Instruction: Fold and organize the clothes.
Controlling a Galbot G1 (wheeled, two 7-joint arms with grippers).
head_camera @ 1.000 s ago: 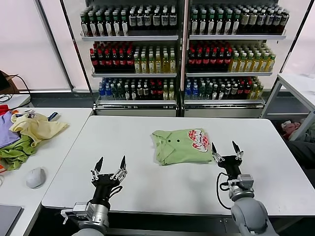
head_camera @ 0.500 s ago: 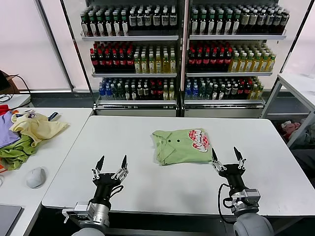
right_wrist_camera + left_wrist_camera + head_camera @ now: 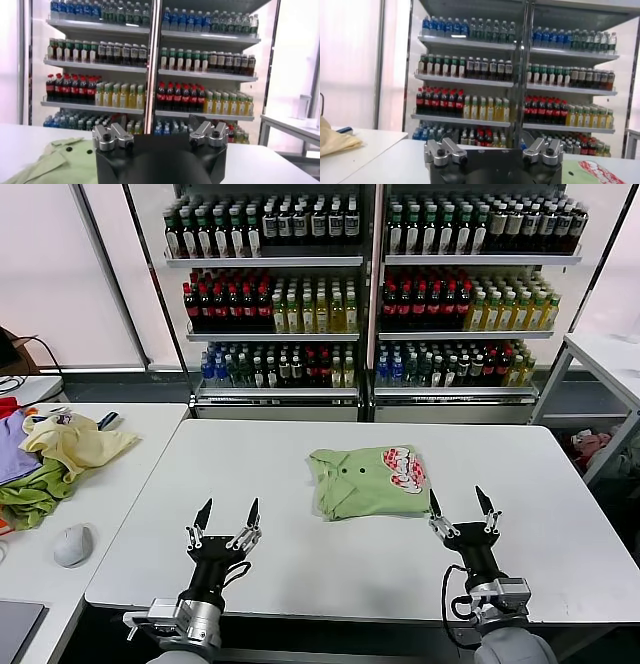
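Lying between tools (image 3: 228,520) (image 3: 461,509): polo shirt (image 3: 366,480)

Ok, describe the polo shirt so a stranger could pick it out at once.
Start at the white table in front of the bottle shelves. The polo shirt lies folded near its middle, ahead of the open right gripper. It is light green with a red-and-white print, and it lies alone, unlike the heap of garments on the side table to the left.

You have a light green shirt (image 3: 366,480) with a red-and-white print on a white worktop (image 3: 250,464); pale yellow cloth (image 3: 75,442) lies aside
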